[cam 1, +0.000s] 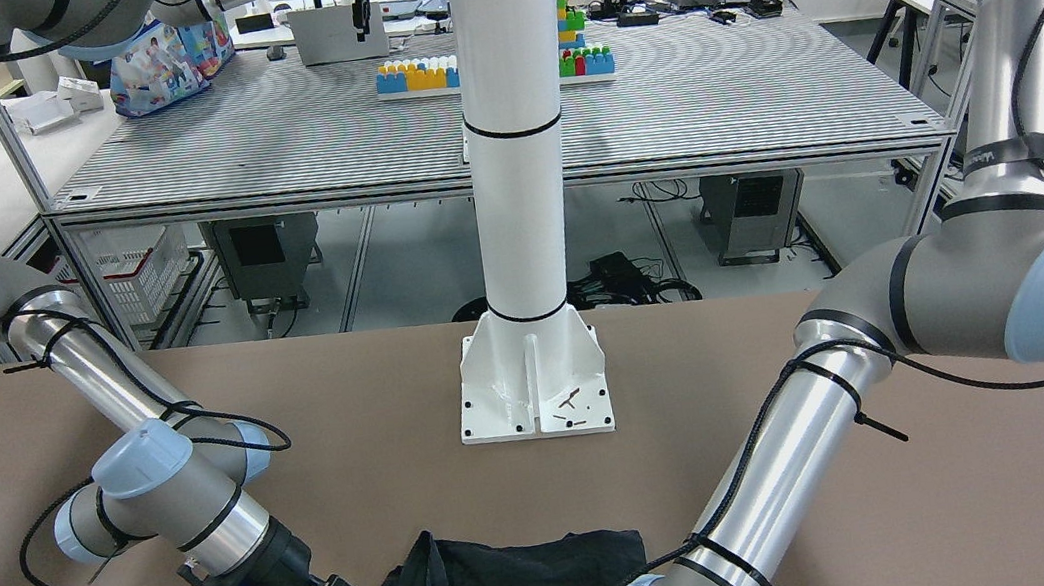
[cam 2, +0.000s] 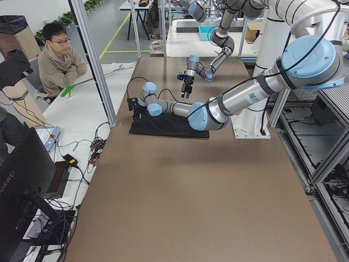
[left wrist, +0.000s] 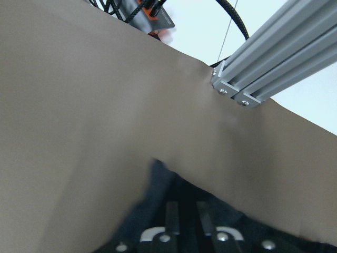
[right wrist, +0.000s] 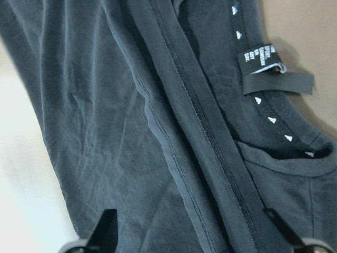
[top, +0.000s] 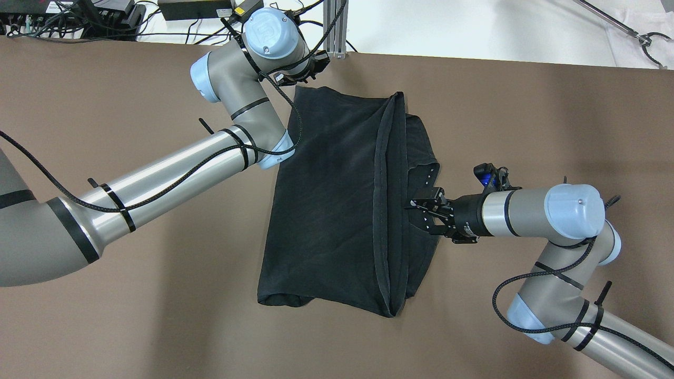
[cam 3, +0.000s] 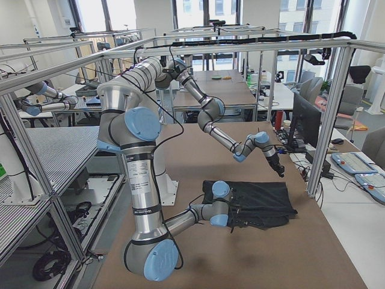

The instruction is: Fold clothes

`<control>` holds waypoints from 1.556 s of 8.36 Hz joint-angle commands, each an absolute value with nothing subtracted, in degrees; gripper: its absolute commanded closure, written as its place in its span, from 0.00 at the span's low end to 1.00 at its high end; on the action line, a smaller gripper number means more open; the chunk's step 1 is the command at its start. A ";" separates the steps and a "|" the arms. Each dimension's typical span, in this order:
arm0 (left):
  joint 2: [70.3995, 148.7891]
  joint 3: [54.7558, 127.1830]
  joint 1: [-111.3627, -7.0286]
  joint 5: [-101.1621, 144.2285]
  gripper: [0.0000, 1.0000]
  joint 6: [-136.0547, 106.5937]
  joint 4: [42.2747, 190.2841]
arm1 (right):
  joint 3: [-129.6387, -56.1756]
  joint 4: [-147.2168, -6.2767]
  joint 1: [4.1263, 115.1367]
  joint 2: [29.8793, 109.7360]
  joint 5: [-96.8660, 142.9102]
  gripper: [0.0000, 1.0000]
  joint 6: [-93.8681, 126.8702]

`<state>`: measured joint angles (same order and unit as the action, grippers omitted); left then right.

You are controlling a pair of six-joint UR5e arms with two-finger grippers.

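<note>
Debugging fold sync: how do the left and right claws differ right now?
Left claw sits at the black garment's far left corner; right claw is at its collar side. Right claw's jaws are wide open; left claw's are nearly shut. Both are at the garment's edges.

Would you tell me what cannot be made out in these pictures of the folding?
- Black garment: bottom edge of the front-facing view cuts most of it off.
- Garment label: print too small to read in the right wrist view.
</note>
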<state>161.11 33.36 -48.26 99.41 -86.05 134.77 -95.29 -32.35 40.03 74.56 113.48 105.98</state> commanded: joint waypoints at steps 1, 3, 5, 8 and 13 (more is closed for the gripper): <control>159.35 33.84 -48.95 98.18 0.33 -85.96 134.74 | -95.36 -35.33 39.73 72.43 112.15 0.05 106.00; 153.07 43.52 -49.04 97.74 0.20 -86.39 134.04 | -96.15 -41.97 38.51 71.72 110.75 0.05 102.69; 146.53 52.62 -50.00 98.17 0.14 -86.92 129.84 | -103.58 -63.41 32.73 67.80 105.59 0.06 88.30; 145.73 52.74 -50.01 98.35 0.12 -86.05 128.58 | -106.60 -92.99 26.40 54.70 98.15 0.21 76.51; 144.67 53.00 -49.83 98.35 0.12 -86.39 128.58 | -107.84 -112.39 19.34 51.15 85.88 0.50 60.24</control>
<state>144.84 52.83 -49.94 98.36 -86.15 128.59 -107.96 -107.23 20.97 51.70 88.77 65.82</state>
